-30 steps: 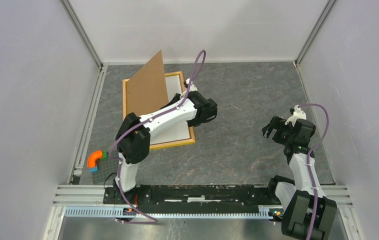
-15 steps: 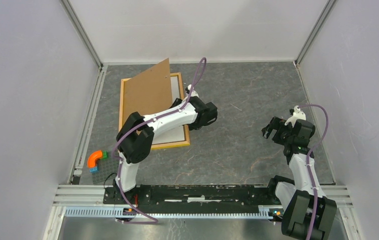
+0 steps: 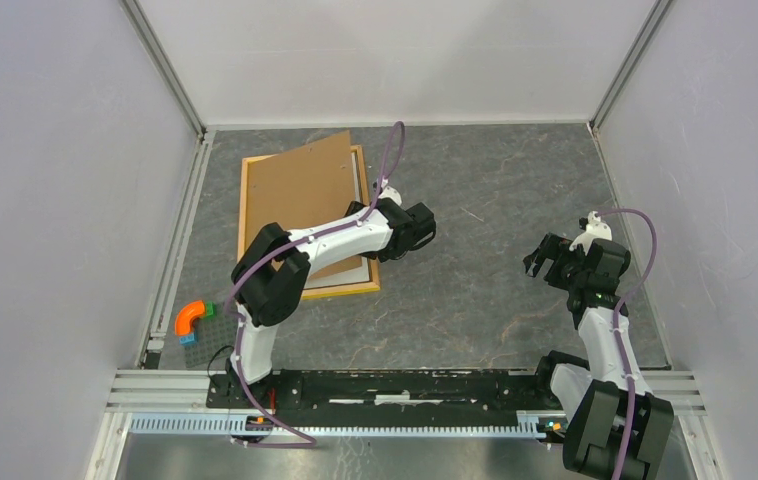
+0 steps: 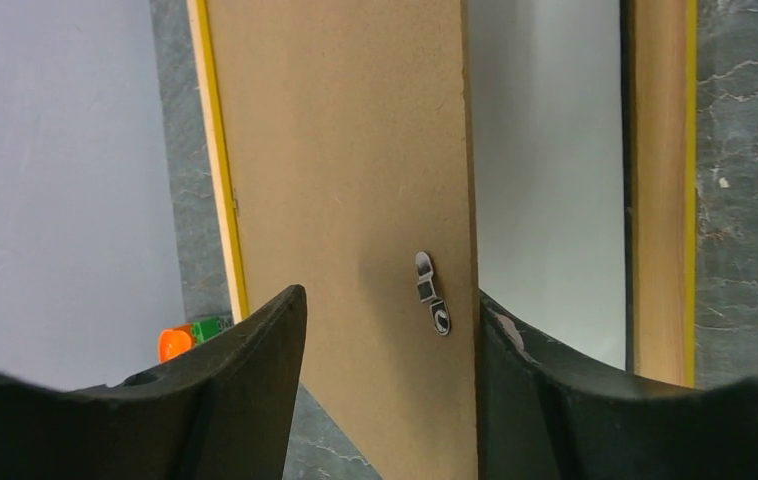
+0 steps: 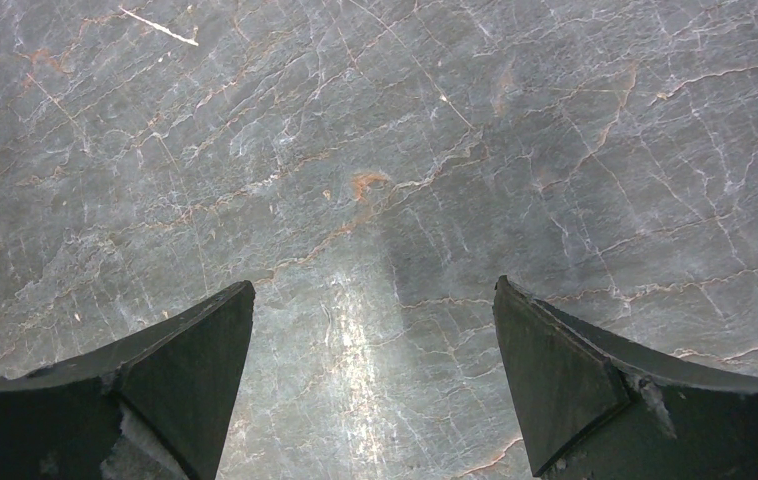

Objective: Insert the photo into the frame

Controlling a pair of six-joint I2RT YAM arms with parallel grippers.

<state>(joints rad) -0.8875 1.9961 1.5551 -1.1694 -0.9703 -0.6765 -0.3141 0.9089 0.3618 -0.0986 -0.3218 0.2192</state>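
The orange-yellow frame (image 3: 335,292) lies flat at the back left of the table. A brown backing panel (image 3: 300,195) rests at a slant on top of it. The photo (image 4: 545,180) shows only as a plain white sheet inside the frame, beside the panel's edge; its printed side is hidden. My left gripper (image 3: 363,212) hovers over the frame's right side. Seen from the left wrist, the left gripper (image 4: 389,296) stands open above the panel (image 4: 355,180), holding nothing. My right gripper (image 3: 545,255) is open over bare table at the right, and its wrist view (image 5: 375,283) shows only stone surface.
An orange elbow piece with green and blue blocks (image 3: 191,318) sits at the left edge, near the frame's front corner. Grey walls close the table on three sides. A metal rail (image 3: 405,385) carrying the arm bases runs along the front.
The backing panel went from standing steeply on edge to leaning lower over the frame. My left jaws opened and let go of it. The right arm has not moved.
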